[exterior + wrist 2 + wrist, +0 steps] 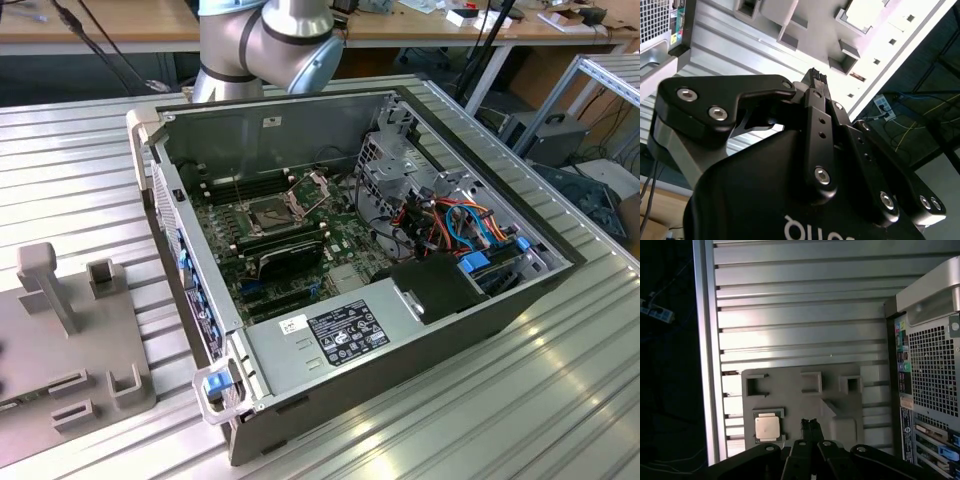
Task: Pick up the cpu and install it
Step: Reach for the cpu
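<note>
We find the gripper over the grey holder plate, with the cpu lying in it.

In both wrist views we see the gripper with its jaws pressed together and nothing between them. In the first wrist view it hangs over the grey holder plate. There the cpu lies flat, metal top up, in a square recess of that plate, just beside the fingertips and not touched by them. The plate rests on the ribbed metal table next to the computer case. In the exterior view we see the case lying open, its motherboard exposed and the socket unlatched.
</note>
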